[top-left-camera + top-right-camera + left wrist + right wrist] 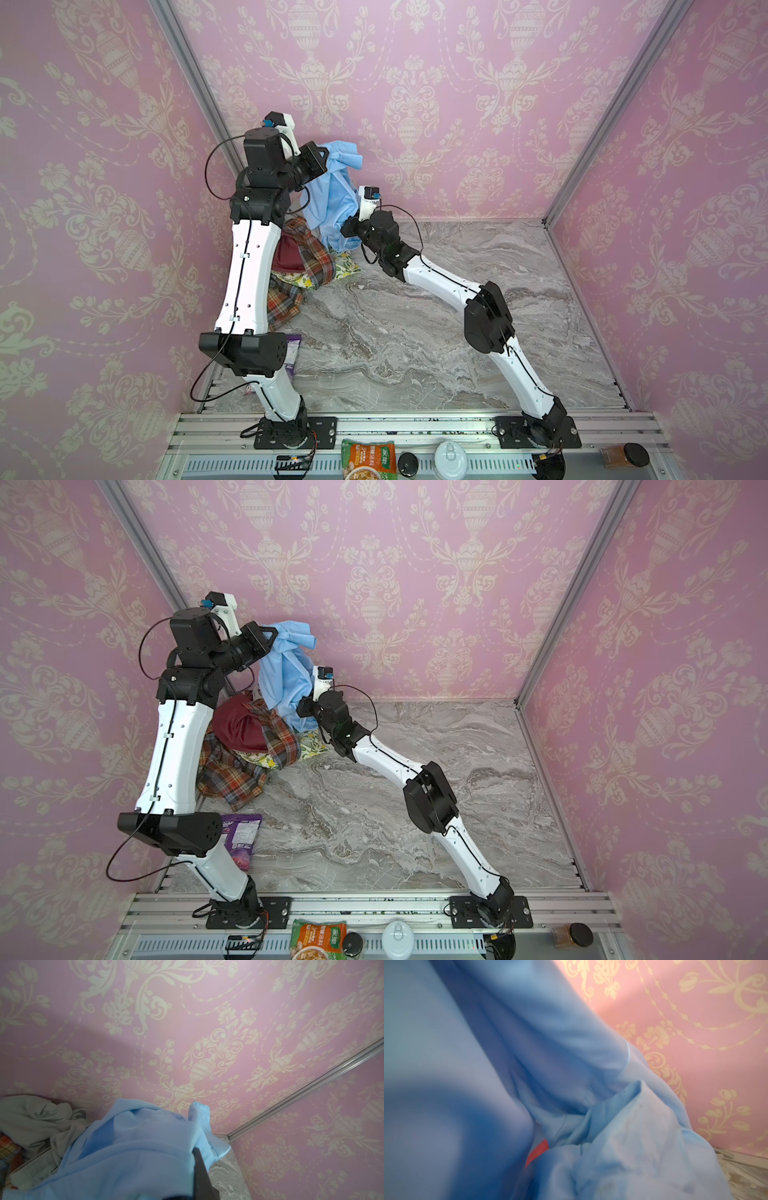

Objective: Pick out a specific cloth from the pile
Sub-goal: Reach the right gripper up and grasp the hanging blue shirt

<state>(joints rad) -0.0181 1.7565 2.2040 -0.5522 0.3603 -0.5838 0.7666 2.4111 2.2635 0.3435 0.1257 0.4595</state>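
Two grippers meet on the cloth (332, 195), a sky-blue garment held up above the marble table (415, 332) at about 11 o'clock of its surface, close to the back wall (415, 83); the left gripper (327, 157) is clenched on the upper bunch, and the fabric hangs down from it; in the left wrist view one dark finger (200, 1169) shows with blue folds draped over it; the right gripper (345, 227), at 6 o'clock of the left one, is clenched too, its tip buried in the lower folds, though whether fabric sits between its jaws cannot be told; the pile (305, 266) of plaid, dark red and floral fabric lies at 7 o'clock of the hanging garment; a grey garment (31, 1118) shows in the left wrist view.
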